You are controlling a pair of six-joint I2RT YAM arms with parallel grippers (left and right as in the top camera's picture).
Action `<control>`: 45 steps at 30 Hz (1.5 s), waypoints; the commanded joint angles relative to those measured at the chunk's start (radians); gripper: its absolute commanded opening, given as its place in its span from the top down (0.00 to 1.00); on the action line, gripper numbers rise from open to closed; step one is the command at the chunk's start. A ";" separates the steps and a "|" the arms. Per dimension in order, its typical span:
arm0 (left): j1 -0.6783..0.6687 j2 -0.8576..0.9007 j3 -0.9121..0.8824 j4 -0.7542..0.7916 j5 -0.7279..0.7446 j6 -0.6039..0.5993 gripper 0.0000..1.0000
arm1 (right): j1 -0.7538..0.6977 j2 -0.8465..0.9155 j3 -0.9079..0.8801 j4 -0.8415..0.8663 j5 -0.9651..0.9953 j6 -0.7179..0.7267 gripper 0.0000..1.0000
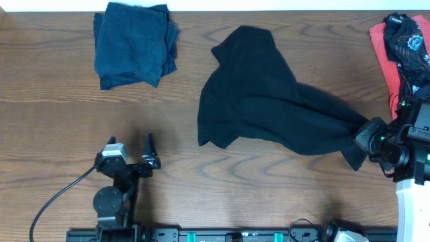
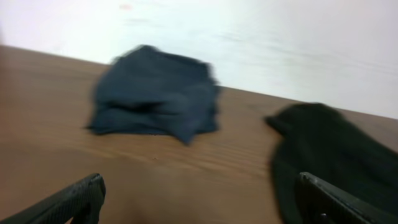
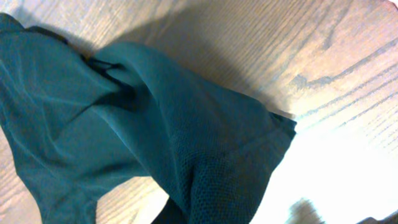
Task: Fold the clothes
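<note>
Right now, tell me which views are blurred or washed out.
Overhead: sharp, evenly lit. Left wrist: blurred, the folded dark navy fabric shirt smeared. Right wrist: glare bleaches the wooden table at lower right; the crumpled black fabric shirt reads teal.

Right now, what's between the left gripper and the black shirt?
Nothing. In the overhead view, only bare table wood separates the open left gripper from the black shirt.

The overhead camera looked straight down on the brown wooden table (image 1: 60, 134). The left wrist camera faced the folded navy fabric shirt (image 2: 155, 93) from low down. The right wrist camera sat close over the crumpled black fabric shirt (image 3: 155, 137), shared by all views.
</note>
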 commanded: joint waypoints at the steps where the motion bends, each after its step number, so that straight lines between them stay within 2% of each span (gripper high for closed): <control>1: 0.002 0.000 0.000 0.063 0.293 -0.019 0.02 | -0.009 0.000 0.014 -0.002 0.000 -0.032 0.99; 4: 0.002 0.000 0.037 0.119 0.361 -0.033 0.02 | -0.009 0.000 0.014 -0.001 -0.001 -0.031 0.98; 8: 0.002 0.033 0.152 0.114 0.360 -0.027 0.02 | -0.009 0.000 0.014 0.003 -0.001 -0.031 0.99; 11: 0.002 0.127 0.279 0.063 0.360 -0.001 0.02 | -0.009 0.000 0.014 0.006 0.000 -0.031 0.98; 13: 0.002 0.220 0.390 -0.048 0.353 0.044 0.02 | -0.009 0.000 0.014 0.006 -0.001 -0.031 0.98; 18: 0.002 0.558 0.758 -0.463 0.318 0.159 0.02 | -0.009 0.000 0.014 0.005 -0.001 -0.031 0.97; 21: 0.002 0.746 0.956 -0.668 0.354 0.163 0.02 | -0.009 0.000 0.014 0.000 -0.002 -0.031 0.96; 24: 0.002 0.869 1.070 -0.789 0.475 0.123 0.02 | -0.009 0.000 0.014 -0.004 -0.001 -0.031 0.95; 26: 0.002 0.919 1.092 -0.799 0.579 0.135 0.02 | -0.009 0.000 0.014 -0.005 -0.001 -0.031 0.95; 28: -0.008 0.950 1.092 -0.805 0.575 0.137 0.02 | -0.009 0.000 0.014 -0.005 -0.001 -0.031 0.94; 30: -0.031 0.975 1.092 -0.832 0.476 0.114 0.02 | -0.009 0.000 0.014 -0.005 -0.001 -0.031 0.92; 32: -0.070 1.008 1.092 -0.895 0.296 0.034 0.02 | -0.009 0.000 0.014 -0.002 -0.001 -0.031 0.91; 37: -0.183 1.102 1.092 -1.022 0.113 -0.046 0.02 | -0.009 0.000 0.014 0.002 -0.001 -0.030 0.91; 45: -0.348 1.248 1.092 -0.948 0.225 -0.090 0.02 | -0.009 0.000 0.014 0.001 -0.002 -0.027 0.91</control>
